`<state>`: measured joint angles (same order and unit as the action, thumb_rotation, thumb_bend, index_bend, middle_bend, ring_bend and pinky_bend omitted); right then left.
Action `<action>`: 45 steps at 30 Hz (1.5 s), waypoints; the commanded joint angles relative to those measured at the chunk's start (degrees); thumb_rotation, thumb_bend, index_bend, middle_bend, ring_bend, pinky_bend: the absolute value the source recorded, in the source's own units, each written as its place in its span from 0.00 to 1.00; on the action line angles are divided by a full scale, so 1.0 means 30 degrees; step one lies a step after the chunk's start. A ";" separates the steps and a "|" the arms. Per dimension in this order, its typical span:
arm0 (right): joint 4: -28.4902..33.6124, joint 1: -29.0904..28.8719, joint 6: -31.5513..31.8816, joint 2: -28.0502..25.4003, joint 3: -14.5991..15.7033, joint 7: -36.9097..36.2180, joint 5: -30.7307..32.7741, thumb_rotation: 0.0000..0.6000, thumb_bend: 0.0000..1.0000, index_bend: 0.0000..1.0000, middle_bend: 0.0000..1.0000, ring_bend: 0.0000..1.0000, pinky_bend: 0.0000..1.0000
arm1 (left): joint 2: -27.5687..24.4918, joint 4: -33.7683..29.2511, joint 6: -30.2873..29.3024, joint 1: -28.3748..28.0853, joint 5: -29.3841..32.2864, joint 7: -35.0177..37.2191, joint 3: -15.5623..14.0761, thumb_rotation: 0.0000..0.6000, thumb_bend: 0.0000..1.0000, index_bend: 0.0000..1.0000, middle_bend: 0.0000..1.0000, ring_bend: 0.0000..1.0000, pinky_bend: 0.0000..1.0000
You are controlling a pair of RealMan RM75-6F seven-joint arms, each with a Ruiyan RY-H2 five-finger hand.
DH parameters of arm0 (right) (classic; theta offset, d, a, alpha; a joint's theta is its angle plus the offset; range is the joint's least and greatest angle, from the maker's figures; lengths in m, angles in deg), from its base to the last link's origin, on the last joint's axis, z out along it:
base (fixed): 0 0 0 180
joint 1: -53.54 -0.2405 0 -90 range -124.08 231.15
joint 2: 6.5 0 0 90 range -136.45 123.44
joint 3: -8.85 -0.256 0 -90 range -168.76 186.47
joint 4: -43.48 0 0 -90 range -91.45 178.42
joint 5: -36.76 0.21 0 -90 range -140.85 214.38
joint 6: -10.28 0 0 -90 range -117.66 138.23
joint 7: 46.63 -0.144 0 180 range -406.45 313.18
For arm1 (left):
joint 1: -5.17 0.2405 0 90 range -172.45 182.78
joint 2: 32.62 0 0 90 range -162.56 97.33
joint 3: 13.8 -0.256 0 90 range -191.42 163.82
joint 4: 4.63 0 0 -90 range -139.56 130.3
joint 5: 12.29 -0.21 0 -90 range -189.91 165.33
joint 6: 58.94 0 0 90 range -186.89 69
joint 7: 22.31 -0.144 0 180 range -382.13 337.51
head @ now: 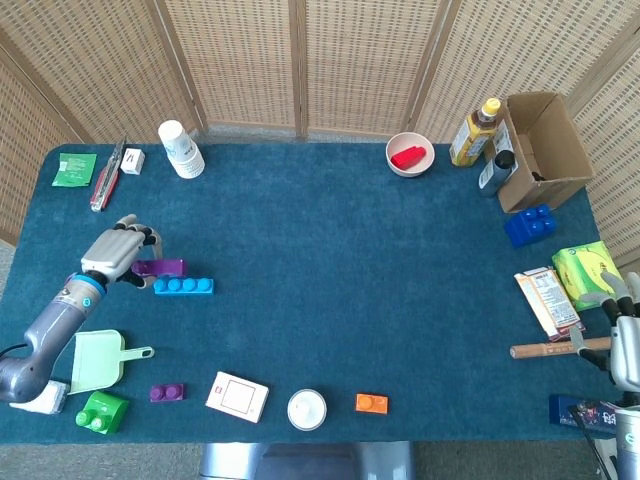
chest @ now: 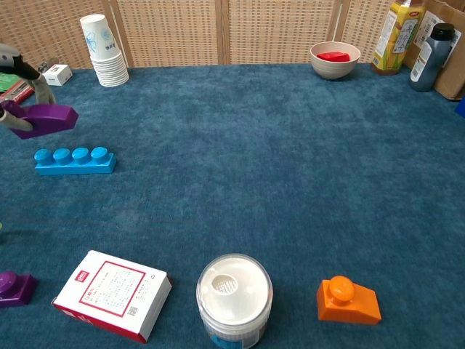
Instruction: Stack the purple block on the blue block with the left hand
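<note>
While the near edge of the table at 6 o'clock carries the small clutter, the task's things lie off at 9 o'clock. Closest to the robot stand a white round jar, a white card box with a red frame at its 9 o'clock, and an orange block at its 3 o'clock. A small purple brick, a green block and a pale green dustpan sit toward 8 o'clock. At 4 o'clock the right hand hangs by the table's edge near a wooden stick; whether its fingers are apart or curled I cannot tell.

Further out, the blue block lies flat on the cloth, studs up. The left hand pinches the purple block by its left end, and the block hangs in the air just above and slightly beyond the blue block, not touching it in the chest view.

At the far side, a stack of paper cups stands at 11 o'clock, a white bowl with a red piece in it at 1 o'clock, and a yellow bottle and cardboard box at 2 o'clock, with a dark blue block nearer than the box.
</note>
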<state>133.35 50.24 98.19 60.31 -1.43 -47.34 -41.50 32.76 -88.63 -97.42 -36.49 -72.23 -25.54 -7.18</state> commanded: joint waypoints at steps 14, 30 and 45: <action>-0.0059 0.0225 0.0124 -0.0158 0.0063 -0.0297 0.0048 1.00 0.29 0.37 0.18 0.00 0.07 | 0.0679 -0.0166 0.0387 -0.0129 0.0921 -0.0889 -0.0834 1.00 0.36 0.61 0.29 0.20 0.00; 0.0215 0.0419 0.0180 -0.0342 0.0071 -0.0201 0.0244 1.00 0.29 0.37 0.18 0.00 0.07 | 0.1649 0.1050 0.0504 -0.0409 0.0629 -0.0268 -0.0567 1.00 0.36 0.60 0.28 0.20 0.00; 0.0287 0.0505 0.0268 -0.0419 0.0021 -0.0163 0.0293 1.00 0.29 0.37 0.18 0.00 0.07 | 0.2140 0.1872 0.0989 -0.0655 0.0778 -0.0152 -0.0676 1.00 0.36 0.60 0.28 0.19 0.00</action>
<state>134.22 51.76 98.99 59.06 -1.37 -47.83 -40.62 39.16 -83.02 -94.45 -38.46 -69.90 -26.00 -9.20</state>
